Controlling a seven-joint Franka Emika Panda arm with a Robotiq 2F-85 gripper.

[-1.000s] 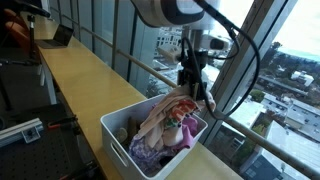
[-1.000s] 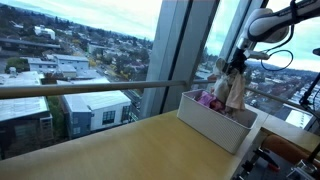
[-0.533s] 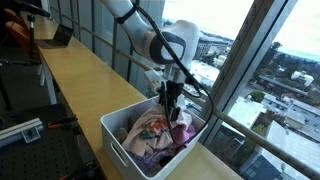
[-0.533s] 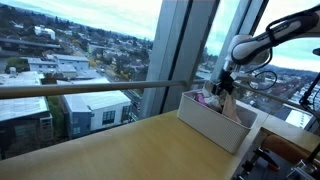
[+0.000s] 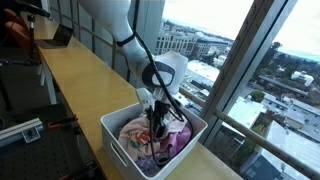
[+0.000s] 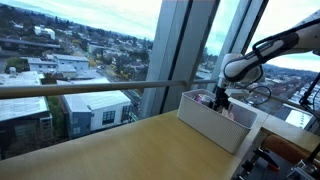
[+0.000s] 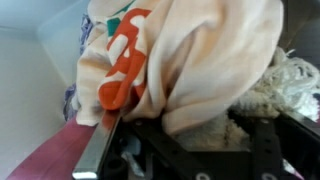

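In an exterior view, we see the gripper (image 5: 155, 121) lowered into the white bin (image 5: 117, 143), with the pile of clothes (image 5: 172, 143) packed closely around it on all sides. In an exterior view, the gripper (image 6: 218, 98) sits below the bin's rim (image 6: 213, 124); here we cannot tell how the jaws stand. In the wrist view, the jaws are letting go of a cream garment (image 7: 205, 60) with orange print. It bunches directly ahead of the gripper (image 7: 190, 138), with maroon fabric (image 7: 45, 160) beside it.
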